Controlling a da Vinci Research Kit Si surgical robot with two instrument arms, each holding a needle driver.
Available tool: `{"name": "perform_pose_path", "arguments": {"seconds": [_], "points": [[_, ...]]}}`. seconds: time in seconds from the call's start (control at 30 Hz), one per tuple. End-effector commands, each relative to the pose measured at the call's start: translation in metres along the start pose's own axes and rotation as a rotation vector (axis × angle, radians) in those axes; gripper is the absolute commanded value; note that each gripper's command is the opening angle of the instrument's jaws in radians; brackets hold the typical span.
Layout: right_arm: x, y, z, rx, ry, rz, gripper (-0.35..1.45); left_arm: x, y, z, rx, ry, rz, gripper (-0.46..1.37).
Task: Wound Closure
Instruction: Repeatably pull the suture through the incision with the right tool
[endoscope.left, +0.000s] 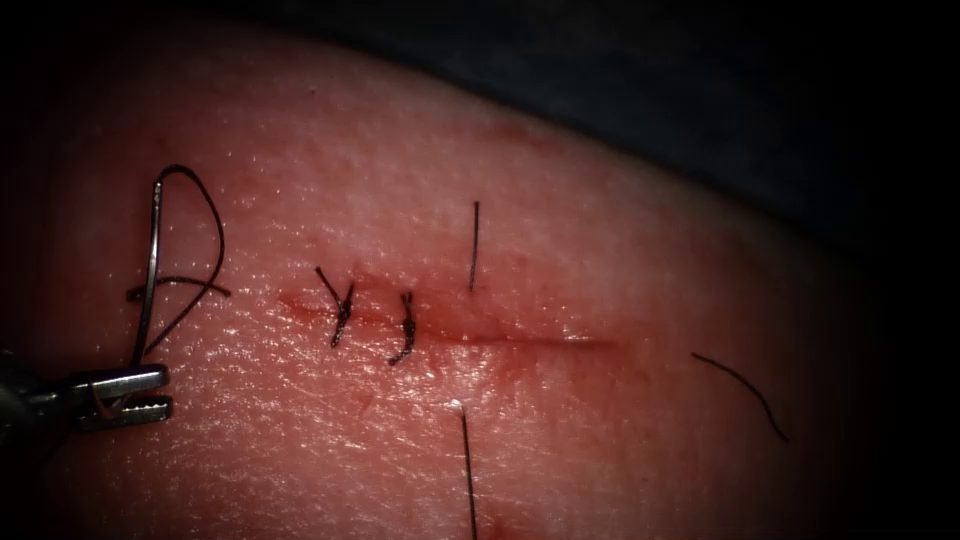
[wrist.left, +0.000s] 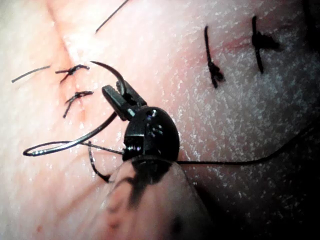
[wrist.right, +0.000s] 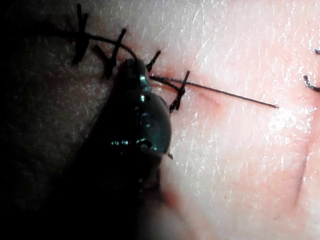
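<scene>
Gripping the needle left of the cut, the left claw; 2 knots lie nearby.

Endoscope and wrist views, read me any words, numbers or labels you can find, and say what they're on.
None: no readable text on the left tool, the needle gripped near its end and out of the tissue, the thread, the knots or the right tool.

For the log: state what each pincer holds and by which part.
The left pincer grips the needle near one end of its curve, clear of the tissue, left of the cut. Whether the right pincer holds anything cannot be told.
</scene>
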Motion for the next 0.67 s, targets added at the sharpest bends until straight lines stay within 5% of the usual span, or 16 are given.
{"name": "perform_pose_path", "arguments": {"seconds": [0.03,0.17,0.23,0.67], "points": [[-0.0001,0.0001,0.0,-0.012,-0.005,0.001,0.2,0.0,0.0,0.0,-0.004,0.0,0.0,-0.35],[-0.0003,0.0007,-0.0001,-0.085,-0.013,0.006,1.01,0.0,0.0,0.0,-0.005,0.0,0.0,-0.35],[-0.0004,0.001,-0.0002,-0.099,-0.007,0.011,1.13,0.0,0.0,0.0,-0.004,0.0,0.0,-0.35],[-0.0004,0.0014,-0.0004,-0.115,0.003,0.021,1.12,0.0001,0.0,0.0,-0.004,0.0,0.006,-0.35]]}}
